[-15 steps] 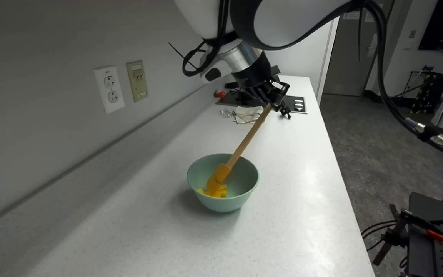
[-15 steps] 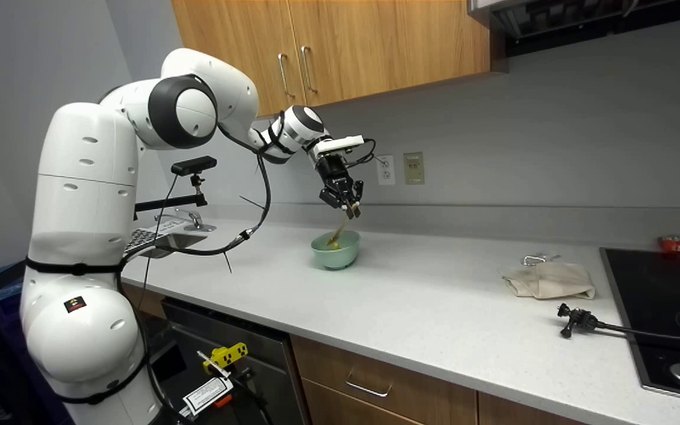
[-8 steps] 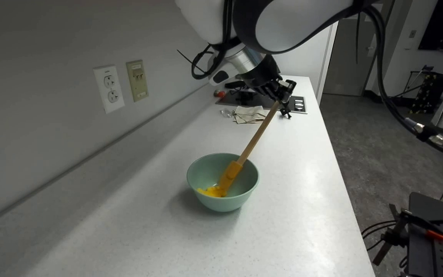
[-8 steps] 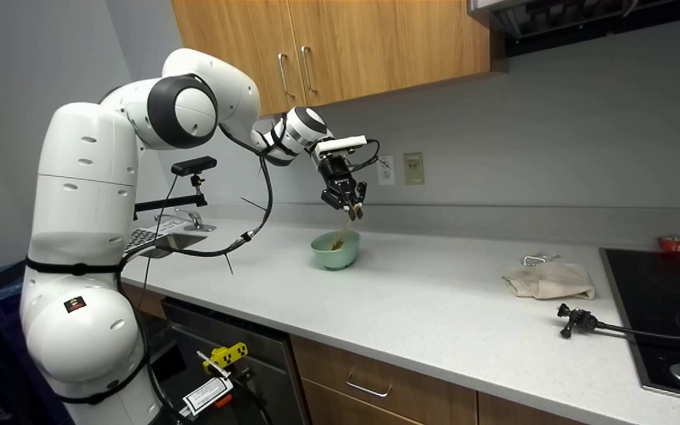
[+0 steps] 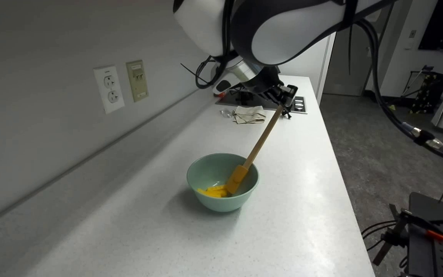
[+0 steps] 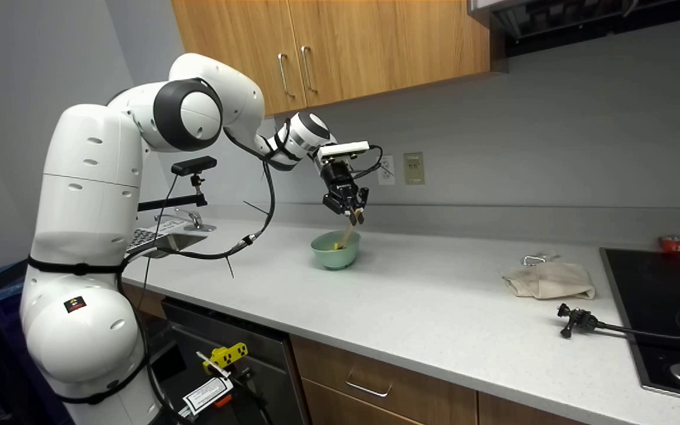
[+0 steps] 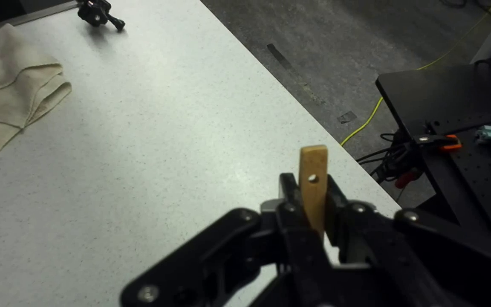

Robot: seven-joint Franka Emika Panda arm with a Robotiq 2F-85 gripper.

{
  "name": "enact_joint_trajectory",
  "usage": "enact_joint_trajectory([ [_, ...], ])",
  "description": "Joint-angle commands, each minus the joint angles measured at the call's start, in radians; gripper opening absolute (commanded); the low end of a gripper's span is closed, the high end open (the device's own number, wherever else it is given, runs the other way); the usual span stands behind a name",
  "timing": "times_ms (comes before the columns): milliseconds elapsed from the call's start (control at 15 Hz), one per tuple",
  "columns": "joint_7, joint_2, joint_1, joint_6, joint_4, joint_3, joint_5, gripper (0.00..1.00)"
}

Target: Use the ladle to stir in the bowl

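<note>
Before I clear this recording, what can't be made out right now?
Yellow pieces in an exterior view: lower parts hidden by the near wall of the bowl.
Ladle in the wrist view: lower part hidden by the gripper.
Cloth in the wrist view: cut off by the left edge.
White tag in an exterior view: print too small to read.

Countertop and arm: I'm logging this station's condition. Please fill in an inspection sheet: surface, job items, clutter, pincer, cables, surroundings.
Surface: white, finely speckled countertop, shadowed along the wall.
Job items: bowl upright on the countertop, yellow pieces inside; ladle slanted, yellow-orange end inside too; whether it touches the bowl can't be told.
Clutter: folded cloth and black mount near the cooktop.
Pincer: shut on the ladle's handle, near its holed end.
Cables: black cable hangs in a loop from the arm, apart from the bowl; yellow cable on the floor.
Surroundings: wall outlet, wooden cabinets, black stand.
</note>
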Motion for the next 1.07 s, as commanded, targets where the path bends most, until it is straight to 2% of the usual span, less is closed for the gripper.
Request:
enact_joint_trajectory([
  [0,-0.028,0.016,-0.006,-0.006,0.041,0.003,0.029,0.04],
  [667,-0.025,0.045,-0.004,0.006,0.09,-0.001,0.057,0.04],
  [733,-0.026,0.045,-0.003,0.002,0.09,-0.003,0.052,0.42],
  [800,-0.025,0.045,-0.003,0.002,0.09,-0.004,0.051,0.43],
  [1000,-0.026,0.039,-0.005,0.004,0.089,-0.004,0.051,0.63],
])
